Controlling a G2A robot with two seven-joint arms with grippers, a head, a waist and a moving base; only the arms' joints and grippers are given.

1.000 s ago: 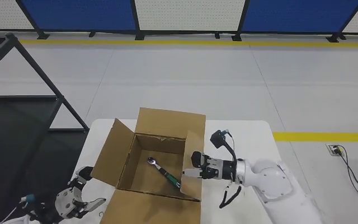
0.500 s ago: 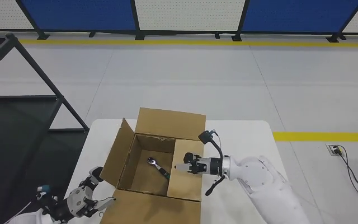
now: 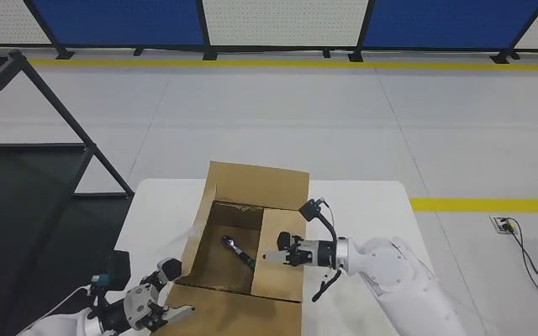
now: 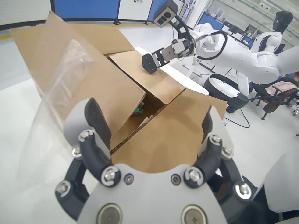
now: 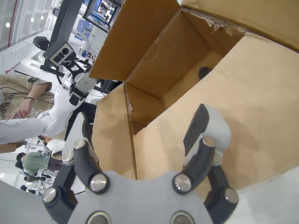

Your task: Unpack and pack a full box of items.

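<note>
An open cardboard box (image 3: pixel 255 181) stands on the white table (image 3: pixel 374 202). A ratchet wrench (image 3: pixel 239 251) with a green-banded handle lies on its floor. The right flap (image 3: pixel 284 270) is folded in over the opening, and my right gripper (image 3: pixel 274 256) rests open on top of it, its fingers (image 5: pixel 201 127) spread over the cardboard. The left flap (image 3: pixel 196 238) stands almost upright, with clear tape (image 4: pixel 70 71) hanging off it. My left gripper (image 3: pixel 168 307) is open at the box's front left corner, the front flap (image 4: pixel 168 138) lying between its fingers (image 4: pixel 98 122).
A black metal frame (image 3: pixel 50 160) stands off the table's left side. Bare table lies right and left of the box. The back flap (image 5: pixel 233 3) stands up behind the opening. The front flap (image 3: pixel 239 317) hangs out toward the table's near edge.
The right gripper pushed the right flap down over the opening. The left arm moved right to the box's front corner, and the left flap swung from splayed outward to nearly upright.
</note>
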